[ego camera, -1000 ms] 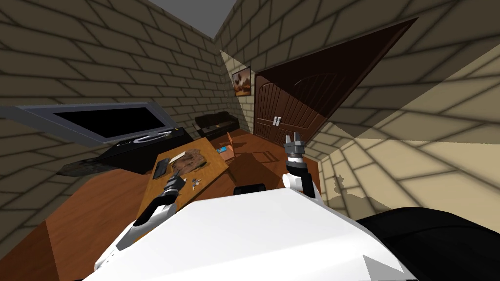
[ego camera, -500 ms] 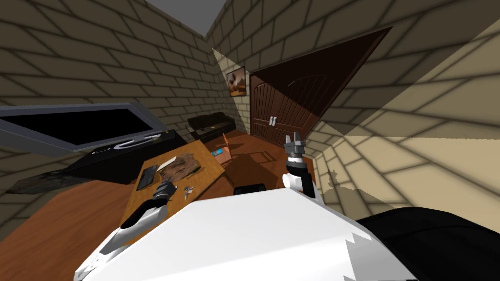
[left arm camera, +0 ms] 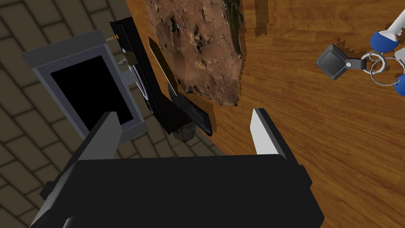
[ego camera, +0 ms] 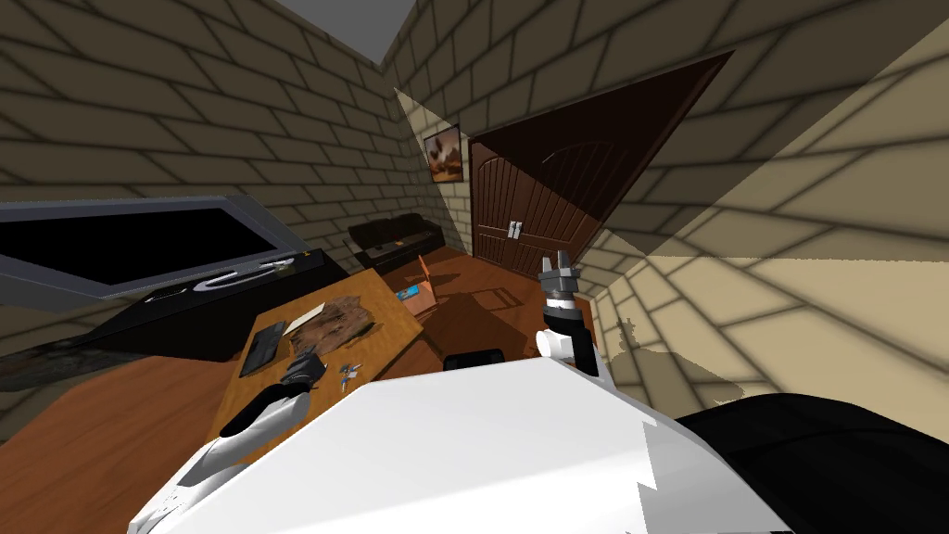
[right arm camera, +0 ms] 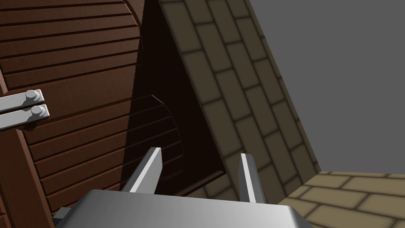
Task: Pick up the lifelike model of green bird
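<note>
Both left gripper (left arm camera: 184,113) fingers (left arm camera: 263,134) spread, brown mottled model (left arm camera: 201,47) lies beyond.

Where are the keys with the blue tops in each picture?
Head view: the keys lie on the wooden table, right beside the left gripper.
Left wrist view: the keys lie on the table, beyond one finger of the open left gripper.
Right wrist view: the right gripper faces the dark wooden door, away from the table.
Shared landmark: the rough brown slab, next to the keys on the table.
</note>
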Motion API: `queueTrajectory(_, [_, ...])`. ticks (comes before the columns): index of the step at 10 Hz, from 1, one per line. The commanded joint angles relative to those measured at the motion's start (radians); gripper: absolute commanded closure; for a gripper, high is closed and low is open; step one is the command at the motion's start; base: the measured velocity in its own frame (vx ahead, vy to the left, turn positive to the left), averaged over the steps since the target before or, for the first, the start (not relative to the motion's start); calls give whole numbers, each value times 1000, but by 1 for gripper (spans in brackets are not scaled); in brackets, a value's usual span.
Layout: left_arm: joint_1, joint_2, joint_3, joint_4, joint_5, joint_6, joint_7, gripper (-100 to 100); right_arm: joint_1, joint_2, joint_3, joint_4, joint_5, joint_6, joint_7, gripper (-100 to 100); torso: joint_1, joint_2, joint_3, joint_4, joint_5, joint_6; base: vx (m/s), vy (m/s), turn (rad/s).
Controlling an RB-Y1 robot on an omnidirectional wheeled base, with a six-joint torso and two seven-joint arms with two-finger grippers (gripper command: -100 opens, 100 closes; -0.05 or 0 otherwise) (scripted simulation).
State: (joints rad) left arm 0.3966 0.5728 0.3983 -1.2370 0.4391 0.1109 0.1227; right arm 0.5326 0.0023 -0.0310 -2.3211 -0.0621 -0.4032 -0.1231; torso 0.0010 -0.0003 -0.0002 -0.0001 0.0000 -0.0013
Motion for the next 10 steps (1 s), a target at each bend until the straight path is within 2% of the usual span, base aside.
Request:
queueTrajectory(1, [-31, 28, 19, 50, 20, 42, -15, -100, 0, 0, 0, 0, 0, 0, 0, 0, 0, 0, 0, 0, 0, 0, 49, -1, -105])
queueTrajectory(3, [-31, 28, 19, 87, 20, 42, -15, -100, 0, 0, 0, 0, 0, 0, 0, 0, 0, -1, -1, 0, 0, 0, 38, -4, -37])
queueTrajectory(4, [-60, 46, 40, 132, 34, 86, -33, -100, 0, 0, 0, 0, 0, 0, 0, 0, 0, 0, 0, 0, 0, 0, 50, -13, -97])
queueTrajectory(5, [-60, 46, 40, 154, 34, 86, -33, -100, 0, 0, 0, 0, 0, 0, 0, 0, 0, -1, 0, 0, 0, 1, 58, 6, -69])
queueTrajectory(6, [-89, 64, 61, 188, 47, 125, -51, -100, 0, 0, 0, 0, 0, 0, 0, 0, 1, -1, -1, 0, 0, 0, 67, 8, -105])
queueTrajectory(7, [-89, 64, 61, 216, 47, 128, -51, -100, 0, 0, 0, 0, 0, 0, 0, 0, 1, -2, -1, 0, 0, 1, 70, 3, -55])
queueTrajectory(8, [-89, 64, 61, 220, 47, 128, -51, -100, 0, 0, 0, 0, 0, 0, 0, 0, 0, -2, -1, 0, 0, 0, 40, -1, 9])
queueTrajectory(9, [-119, 80, 82, 253, 59, 170, -70, -100, 0, 0, 0, 0, 0, 0, 0, 0, 0, -1, -1, 0, 0, 0, 62, 0, -93])
queueTrajectory(10, [-119, 80, 82, 283, 59, 170, -70, -100, 0, 0, 0, 0, 0, 0, 0, 0, 0, -2, -1, 0, 0, 1, 58, 7, -54])
